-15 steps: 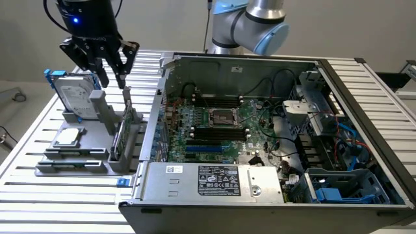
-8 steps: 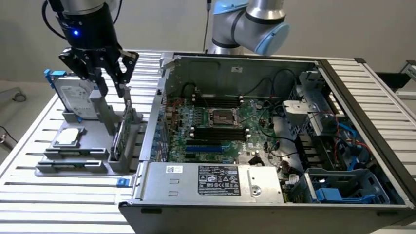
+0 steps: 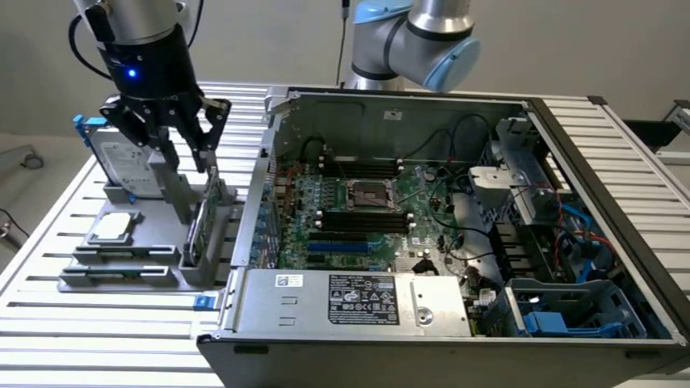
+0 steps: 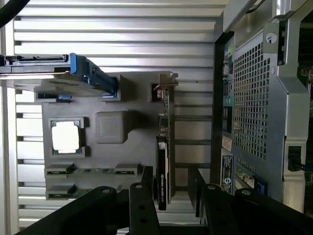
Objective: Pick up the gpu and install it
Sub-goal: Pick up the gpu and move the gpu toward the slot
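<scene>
- Find the gpu (image 3: 205, 226) standing on its long edge in a narrow slot of the grey holder (image 3: 129, 252), with the black shroud (image 4: 163, 176) on one face and the silver end bracket (image 4: 165, 81) at one end.
- Judge it light and stiff: a thin board, unlikely to flex, yet apt to tip or twist if pinched off-centre.
- Treat as fragile: bare circuit board and edge connector, best left untouched. Expect the smooth shroud to be a little slippery.
- Favour, on this reading, a hold across the two flat faces at the upper edge, near the middle of the shroud and clear of the bracket.
- See the gripper (image 3: 186, 160) poised just above the card, fingers (image 4: 139, 208) partly open, one to each side of the top edge, grasping nothing. No contact evident.
- Note in the same holder the hard drive (image 3: 124, 162), upright in its blue-edged frame, and the square silver chip (image 3: 115, 226) lying flat, both apart from the card.
- Place the holder on the slatted table (image 3: 48, 234), just beside the open computer case (image 3: 620, 202), which lies toward the exterior view's right with its motherboard (image 3: 356, 210) exposed.
</scene>
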Available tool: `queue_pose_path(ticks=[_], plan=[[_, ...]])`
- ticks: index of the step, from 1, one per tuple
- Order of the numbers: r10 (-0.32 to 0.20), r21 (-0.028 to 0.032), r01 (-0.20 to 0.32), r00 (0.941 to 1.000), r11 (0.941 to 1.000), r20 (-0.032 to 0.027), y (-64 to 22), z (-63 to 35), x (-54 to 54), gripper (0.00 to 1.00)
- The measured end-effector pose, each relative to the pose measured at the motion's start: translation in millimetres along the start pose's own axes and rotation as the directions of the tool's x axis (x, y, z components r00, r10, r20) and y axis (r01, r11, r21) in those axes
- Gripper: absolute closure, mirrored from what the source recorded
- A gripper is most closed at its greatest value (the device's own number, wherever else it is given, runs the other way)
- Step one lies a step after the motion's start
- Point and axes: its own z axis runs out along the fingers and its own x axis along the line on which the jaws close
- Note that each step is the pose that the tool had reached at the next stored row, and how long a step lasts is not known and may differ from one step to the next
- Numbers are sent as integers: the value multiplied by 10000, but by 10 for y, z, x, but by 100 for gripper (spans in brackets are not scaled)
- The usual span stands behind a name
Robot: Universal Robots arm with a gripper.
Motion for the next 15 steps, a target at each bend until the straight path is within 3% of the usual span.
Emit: queue_pose_path(ticks=[7,15], plan=[[-760,10,760,9971,9971,-46,-16,127,-3,58],[-825,11,825,9966,9966,-49,-56,271,13,58]])
